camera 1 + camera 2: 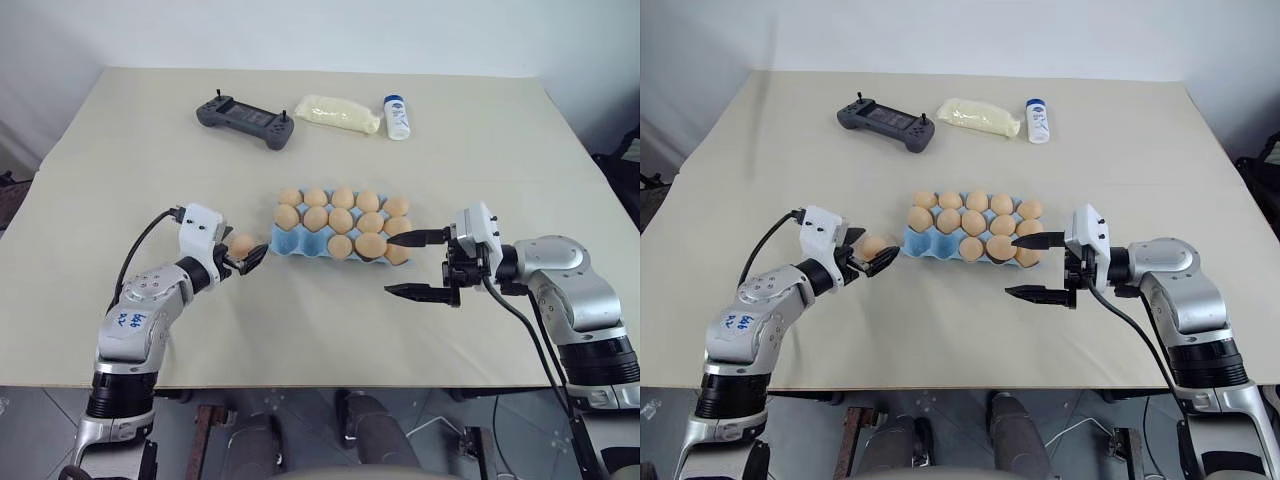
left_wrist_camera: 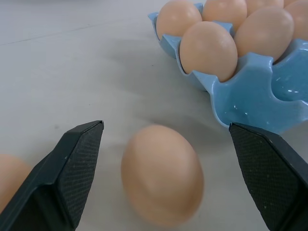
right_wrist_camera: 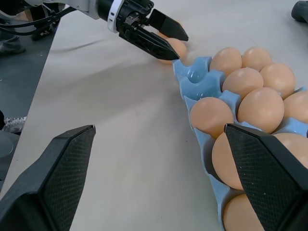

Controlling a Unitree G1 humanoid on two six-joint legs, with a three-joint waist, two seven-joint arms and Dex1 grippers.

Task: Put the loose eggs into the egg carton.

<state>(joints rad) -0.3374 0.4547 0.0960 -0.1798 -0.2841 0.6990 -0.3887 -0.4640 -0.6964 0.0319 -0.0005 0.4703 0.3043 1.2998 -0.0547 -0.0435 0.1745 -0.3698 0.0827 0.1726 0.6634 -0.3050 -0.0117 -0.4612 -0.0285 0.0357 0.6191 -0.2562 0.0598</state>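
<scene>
Left gripper (image 1: 243, 259): my fingers stood wide apart around a loose egg (image 1: 241, 245), holding nothing.
Right gripper (image 1: 418, 265): wide open, empty.
Egg carton (image 1: 285, 240): mid-tabletop, just beside that egg.
Risk: closing off-centre could have rolled it away.

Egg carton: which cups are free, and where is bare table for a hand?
The light blue moulded egg carton has two free cups at its near-left corner, beside the loose tan egg. Bare table lies in front and left; the remaining cups are crowded.
</scene>
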